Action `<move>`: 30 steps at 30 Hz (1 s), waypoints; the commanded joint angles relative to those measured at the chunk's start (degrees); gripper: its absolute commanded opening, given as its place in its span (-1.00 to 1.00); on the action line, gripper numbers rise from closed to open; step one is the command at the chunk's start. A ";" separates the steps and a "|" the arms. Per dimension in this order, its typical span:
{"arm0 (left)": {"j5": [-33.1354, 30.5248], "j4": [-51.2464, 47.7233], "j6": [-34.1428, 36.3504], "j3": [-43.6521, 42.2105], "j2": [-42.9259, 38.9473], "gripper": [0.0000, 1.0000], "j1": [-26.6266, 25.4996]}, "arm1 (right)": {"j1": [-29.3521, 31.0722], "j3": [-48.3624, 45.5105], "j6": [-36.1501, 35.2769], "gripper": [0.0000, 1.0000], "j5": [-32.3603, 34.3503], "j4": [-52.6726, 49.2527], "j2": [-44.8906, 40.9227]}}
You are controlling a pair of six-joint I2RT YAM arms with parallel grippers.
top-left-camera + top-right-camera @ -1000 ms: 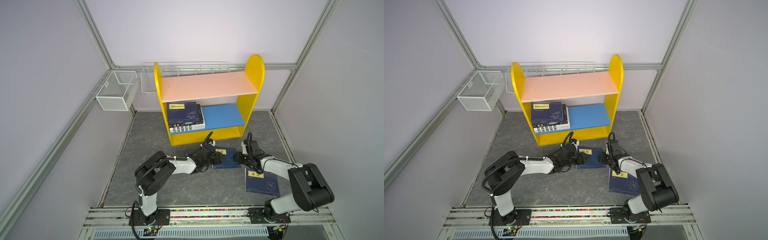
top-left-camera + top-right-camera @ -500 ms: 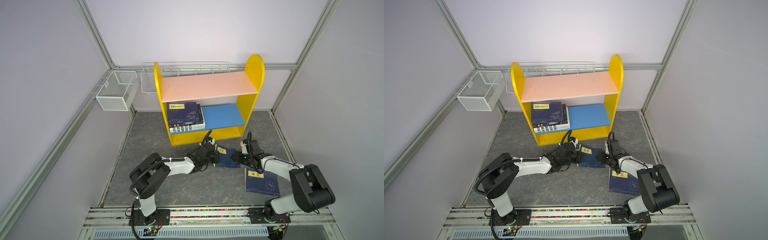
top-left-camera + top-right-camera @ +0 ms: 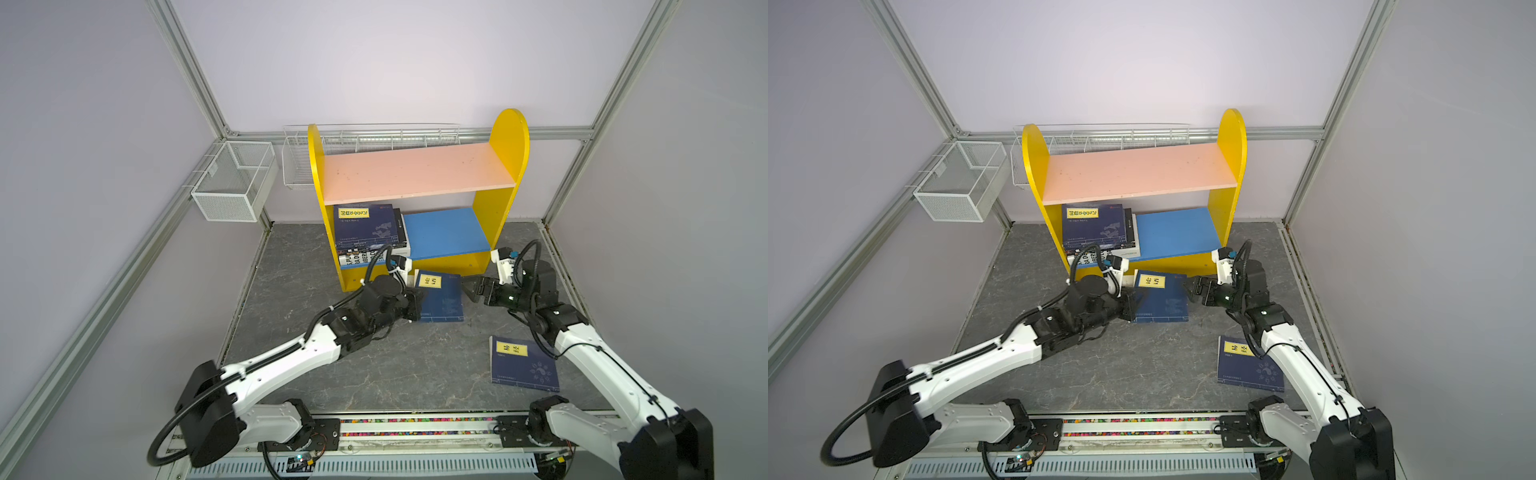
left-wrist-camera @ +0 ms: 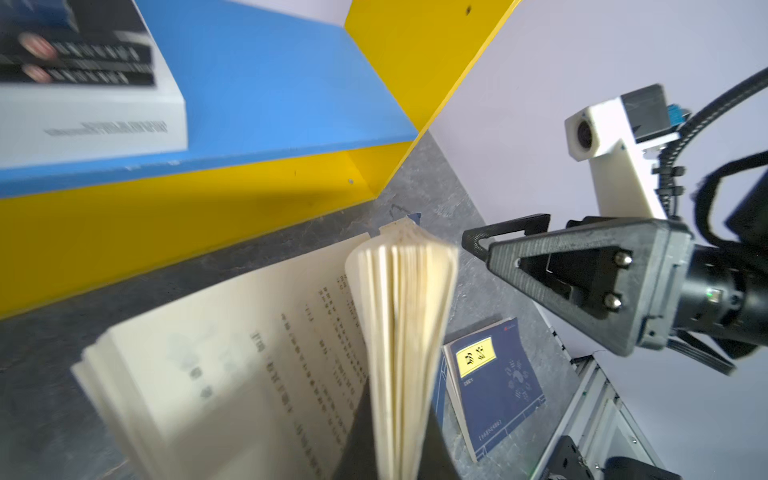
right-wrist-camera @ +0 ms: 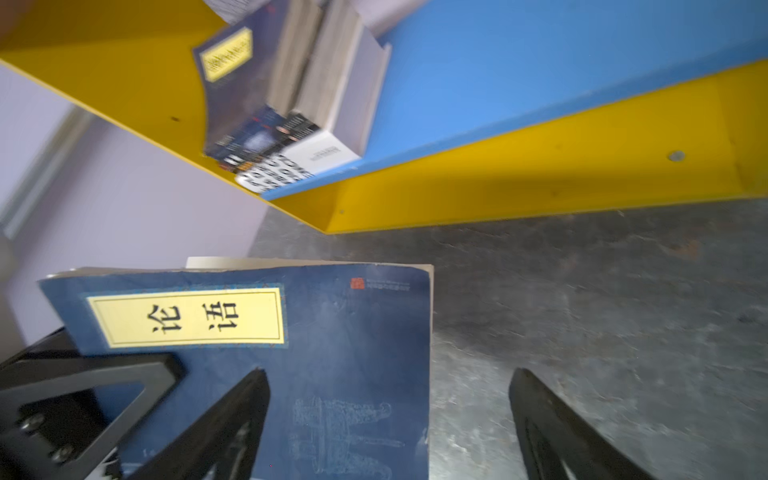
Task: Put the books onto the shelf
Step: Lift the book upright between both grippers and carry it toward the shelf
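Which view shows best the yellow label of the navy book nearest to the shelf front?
The right wrist view: the yellow label on the navy book is large, with both characters readable. Both top views show it small. The left wrist view shows only the book's fanned pages.

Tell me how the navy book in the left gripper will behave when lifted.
Probably floppy: the navy book shows its pages fanning apart. Held at one edge by the left gripper, it will likely sag and splay. Thin, so probably light.
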 commanded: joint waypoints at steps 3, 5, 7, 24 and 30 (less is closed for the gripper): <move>0.38 -8.06 4.54 1.47 -14.34 -1.00 2.28 | -0.11 1.30 6.68 0.77 -19.17 8.23 -1.67; 0.68 -8.13 4.24 1.32 -18.44 -1.00 2.85 | 0.03 2.33 8.88 0.78 -22.61 9.48 -0.88; 1.66 -7.65 3.57 0.88 -21.51 -1.00 3.34 | 0.76 2.62 11.78 0.77 -24.98 12.22 -0.57; 6.41 -3.18 3.45 0.07 -28.42 -1.00 3.70 | 12.64 6.54 20.94 0.46 -29.75 24.49 2.20; 6.62 -1.82 3.40 -0.37 -28.42 -1.00 3.82 | 16.24 6.84 21.13 0.15 -29.16 25.08 3.48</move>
